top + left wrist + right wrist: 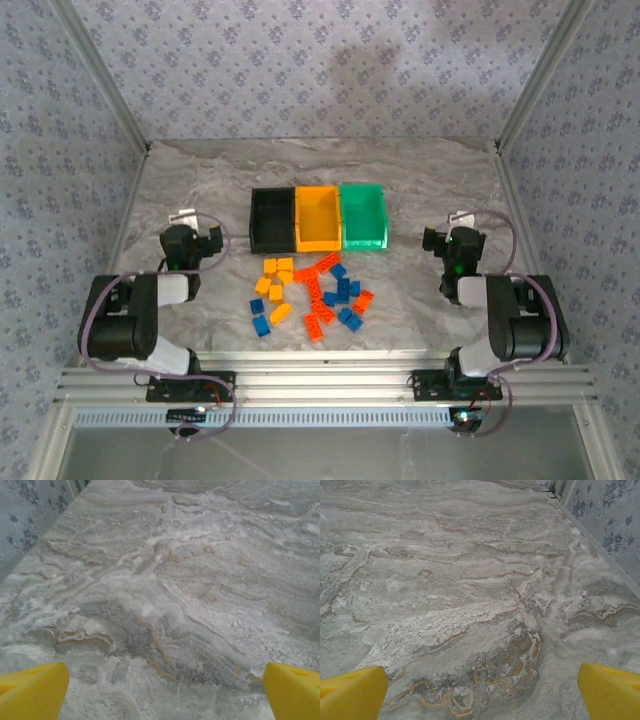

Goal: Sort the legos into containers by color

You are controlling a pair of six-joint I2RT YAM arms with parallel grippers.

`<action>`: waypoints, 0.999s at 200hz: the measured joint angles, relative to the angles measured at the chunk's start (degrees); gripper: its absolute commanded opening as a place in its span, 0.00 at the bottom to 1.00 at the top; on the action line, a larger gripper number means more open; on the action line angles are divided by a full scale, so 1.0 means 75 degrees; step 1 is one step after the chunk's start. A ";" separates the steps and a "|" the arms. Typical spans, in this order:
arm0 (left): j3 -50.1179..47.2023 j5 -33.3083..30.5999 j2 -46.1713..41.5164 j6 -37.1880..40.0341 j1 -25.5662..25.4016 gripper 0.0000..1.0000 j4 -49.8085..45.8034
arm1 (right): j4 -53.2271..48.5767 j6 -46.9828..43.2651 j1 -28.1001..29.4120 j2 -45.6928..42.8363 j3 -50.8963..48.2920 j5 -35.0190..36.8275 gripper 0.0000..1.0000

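- Yellow fingertips [30, 692] of the left gripper [165, 695] poke in at the bottom corners of the left wrist view. The jaws are spread wide, with nothing between them but the grey-veined marble tabletop [165, 590].
- Same story on the right wrist: the right gripper [482, 695] has its yellow pads [610, 690] flung wide, gripping nothing, marble underneath.
- Up in the top view, a scattered pile of small studded plastic legos [312, 295] sits on the tabletop, between the two arms.
- Inside that pile, the yellow-orange bricks [275, 285] hold the 9 o'clock side and the red-orange bricks [316, 290] run through the centre. The blue bricks [345, 292] lie mostly toward 3 o'clock, with a couple of blues out at 7 o'clock.
- At 12 o'clock from the pile, near it but apart, three rectangular open-top plastic containers stand in a row with their walls touching. The black bin [272, 225] is at the 9 o'clock end, the orange-yellow bin [318, 215] is in the middle, and the green bin [363, 212] is at the 3 o'clock end.
- Every brick I can see lies on the tabletop, outside the bins.
- From the pile, the left gripper sits at about 10 o'clock and the right gripper between 2 and 3 o'clock, both well apart from the bricks.
- Down at 6 o'clock, a silver aluminium rail [320, 385] carries both arm bases.
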 measured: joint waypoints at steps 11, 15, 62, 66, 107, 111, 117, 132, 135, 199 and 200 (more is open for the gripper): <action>0.0216 -0.0099 -0.0239 -0.0020 -0.0006 1.00 -0.0326 | -0.0533 0.0052 0.0055 -0.0251 0.0294 0.0152 1.00; 0.0297 -0.0154 -0.0350 -0.0023 -0.0017 1.00 -0.0466 | -0.0734 0.0111 0.0082 -0.0361 0.0405 0.0236 1.00; 0.0755 -0.0466 -0.1929 -0.0918 -0.0064 1.00 -0.1515 | -0.2792 0.1224 0.0618 -0.1492 0.1169 0.1521 1.00; 0.0833 -0.0466 -0.2031 -0.1090 -0.0064 1.00 -0.1623 | -0.3054 0.1416 0.0679 -0.1518 0.1279 0.1652 1.00; 0.1373 -0.0032 -0.2821 -0.3488 0.0003 1.00 -0.2314 | -0.5438 0.3879 0.0425 -0.1676 0.2483 0.1061 0.98; 0.1373 -0.0035 -0.2917 -0.3826 0.0003 1.00 -0.2422 | -0.5464 0.4028 0.0358 -0.1702 0.2492 0.0854 0.99; 0.1373 -0.0082 -0.3083 -0.4436 0.0003 1.00 -0.2702 | -0.5525 0.4208 0.0283 -0.1746 0.2489 0.0635 1.00; 0.1364 -0.0052 -0.3453 -0.5479 0.0099 1.00 -0.3302 | -0.5753 0.4462 0.0338 -0.1871 0.2468 0.0216 1.00; 0.1364 -0.0012 -0.3503 -0.5625 0.0122 1.00 -0.3372 | -0.5811 0.4485 0.0402 -0.1903 0.2471 0.0152 1.00; 0.1364 0.1113 -0.3809 -0.6738 -0.1195 1.00 -0.4520 | -0.8008 0.4587 0.3765 -0.2375 0.2856 -0.0466 0.97; 0.1364 0.1116 -0.3835 -0.6738 -0.1276 1.00 -0.4555 | -0.8023 0.4587 0.3844 -0.2381 0.2844 -0.0478 0.96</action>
